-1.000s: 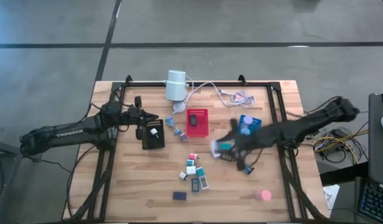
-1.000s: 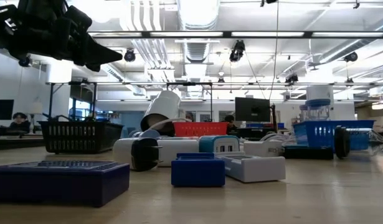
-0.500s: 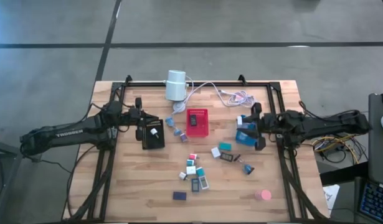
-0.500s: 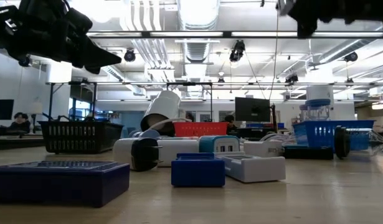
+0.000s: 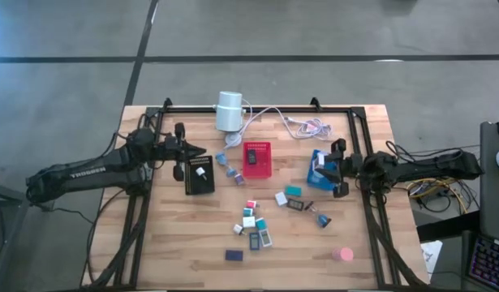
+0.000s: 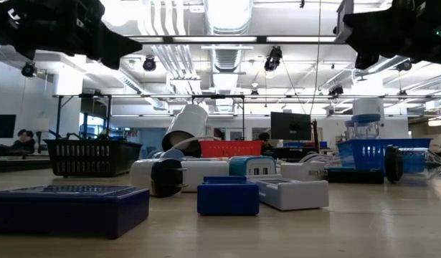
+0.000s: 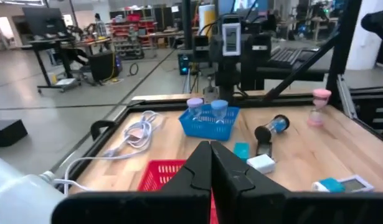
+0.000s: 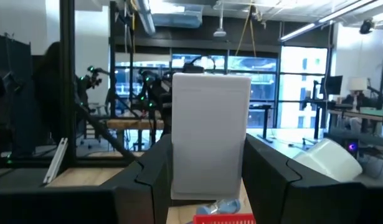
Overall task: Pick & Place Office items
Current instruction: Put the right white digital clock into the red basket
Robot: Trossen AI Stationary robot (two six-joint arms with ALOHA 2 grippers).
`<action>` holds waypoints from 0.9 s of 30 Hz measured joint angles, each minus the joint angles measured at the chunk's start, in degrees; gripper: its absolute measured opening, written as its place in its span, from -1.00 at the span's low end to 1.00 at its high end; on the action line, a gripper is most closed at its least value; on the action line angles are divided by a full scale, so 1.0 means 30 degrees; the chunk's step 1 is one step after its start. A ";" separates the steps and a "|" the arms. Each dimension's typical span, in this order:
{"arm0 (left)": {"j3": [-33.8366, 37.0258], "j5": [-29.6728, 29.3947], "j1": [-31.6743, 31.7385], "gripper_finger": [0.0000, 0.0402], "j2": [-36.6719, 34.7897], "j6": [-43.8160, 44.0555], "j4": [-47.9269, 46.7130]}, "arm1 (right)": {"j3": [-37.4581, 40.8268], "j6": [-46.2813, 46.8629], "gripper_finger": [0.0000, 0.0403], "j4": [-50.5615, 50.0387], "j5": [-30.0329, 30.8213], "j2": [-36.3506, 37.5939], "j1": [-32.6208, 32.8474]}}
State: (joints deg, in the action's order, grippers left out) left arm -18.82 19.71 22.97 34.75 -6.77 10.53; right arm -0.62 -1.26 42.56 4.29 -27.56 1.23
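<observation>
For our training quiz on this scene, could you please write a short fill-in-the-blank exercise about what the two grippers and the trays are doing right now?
1. The right gripper is shut on a ____ block.
2. The right gripper hovers over the ____ tray.
3. The left gripper has its fingers ____ with nothing between them.
4. A small white piece lies in the ____ tray.

Missing words: white; blue; shut; black
</observation>
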 joint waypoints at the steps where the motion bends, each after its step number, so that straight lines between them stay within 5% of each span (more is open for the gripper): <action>1: -0.0086 -0.0138 0.0005 -0.98 0.0002 0.0022 0.0228 | 0.0000 0.0000 -0.29 -0.0034 -0.0007 -0.0073 0.0000; 27: -0.0163 -0.0089 -0.0038 -0.97 -0.0031 -0.0363 -0.0520 | -0.0512 0.0794 -0.29 -0.1591 0.0964 -0.0143 -0.0007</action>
State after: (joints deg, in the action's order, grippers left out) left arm -19.31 19.44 22.85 34.65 -7.86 8.97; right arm -2.16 1.13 37.79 7.19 -27.99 1.21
